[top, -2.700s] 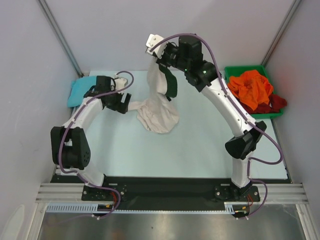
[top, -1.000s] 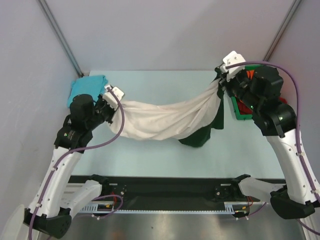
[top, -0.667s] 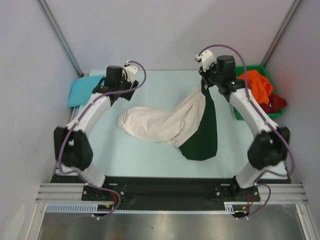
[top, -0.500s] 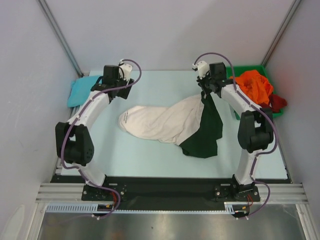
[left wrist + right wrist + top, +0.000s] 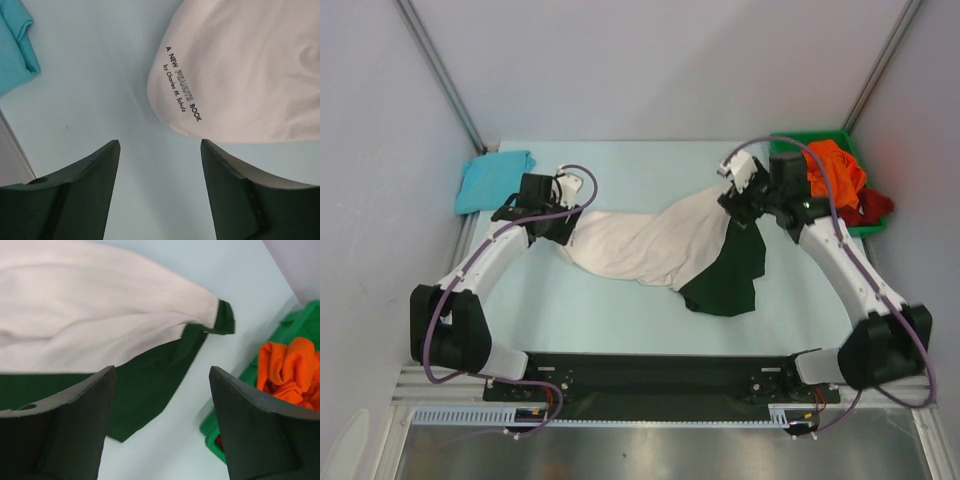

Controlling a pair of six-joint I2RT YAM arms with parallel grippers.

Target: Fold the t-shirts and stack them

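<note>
From above, the cream shirt [image 5: 640,245] lies stretched across the middle of the bench [image 5: 620,300], teal shirt [image 5: 492,180] at the far left corner, orange shirt [image 5: 832,170] in the bin [image 5: 835,135] far right. Left wrist: left fingers [image 5: 85,195] spread and empty, the shirt's printed end just beyond. Right wrist: right fingers [image 5: 60,425] spread wide, empty above the shirt's dark green part.

You have the printed shirt [image 5: 650,245] lying across the middle of the bench [image 5: 640,160], left to right. The folded shirt [image 5: 492,180] sits at the far left corner. The bin [image 5: 788,147] stands at the far right corner, with a heap of shirts [image 5: 835,175] in it.
</note>
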